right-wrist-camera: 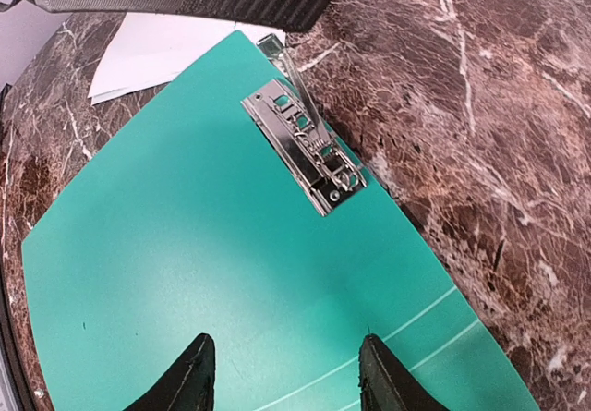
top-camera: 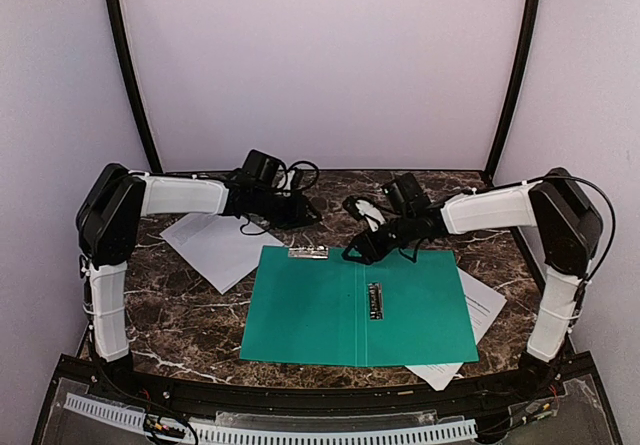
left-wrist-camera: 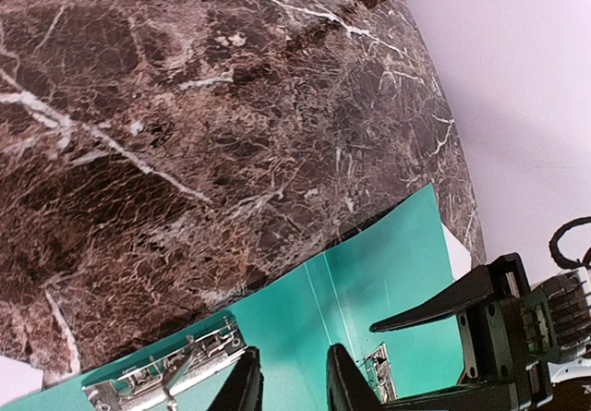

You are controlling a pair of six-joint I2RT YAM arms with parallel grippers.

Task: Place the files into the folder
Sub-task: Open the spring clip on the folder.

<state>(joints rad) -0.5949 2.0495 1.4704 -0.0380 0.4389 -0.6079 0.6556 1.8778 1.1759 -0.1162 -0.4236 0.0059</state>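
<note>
Nothing legible from my cams. Sheet [top-camera: 215, 245] by my left arm looks plain white, any print too small to read. Folder [top-camera: 300, 315]: no txt I can make out. Metal clip [right-wrist-camera: 305, 148]: markings unreadable.

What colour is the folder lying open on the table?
The folder is plain teal green, seen best in the top external view.

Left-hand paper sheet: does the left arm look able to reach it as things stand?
Probably yes. The sheet lies uncovered on the marble table beside the folder, with nothing resting on it. The left gripper hangs open and empty a short way to its right, so nothing seems in the way.
</note>
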